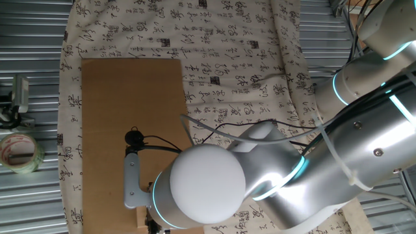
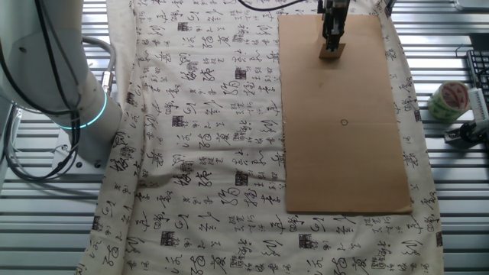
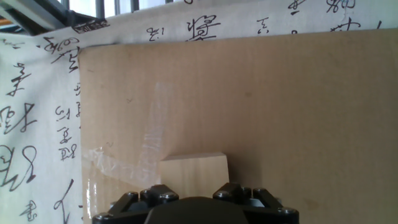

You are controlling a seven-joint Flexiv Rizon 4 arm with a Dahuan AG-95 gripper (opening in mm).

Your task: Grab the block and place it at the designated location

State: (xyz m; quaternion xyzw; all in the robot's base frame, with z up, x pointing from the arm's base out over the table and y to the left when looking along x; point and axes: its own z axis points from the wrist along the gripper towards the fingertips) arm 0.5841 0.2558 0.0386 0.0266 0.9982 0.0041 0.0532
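The block [image 2: 331,53] is a pale tan wooden cube at the far end of the brown cardboard sheet [image 2: 344,168]. My gripper [image 2: 331,46] reaches straight down onto it, with the fingers tight against its sides. In the hand view the block [image 3: 194,169] sits just in front of the gripper's black body [image 3: 194,208], low over the cardboard [image 3: 280,112]; the fingertips are hidden there. The designated location, a tiny black circle [image 2: 344,122], lies on the cardboard well short of the block. In one fixed view my own arm hides the gripper and the block.
A patterned cloth [image 2: 206,137] covers the table under the cardboard. A tape roll [image 2: 449,99] stands off the cloth on the metal table; it also shows in both fixed views [image 1: 19,153]. A patch of clear tape [image 3: 155,130] crosses the cardboard beside the block.
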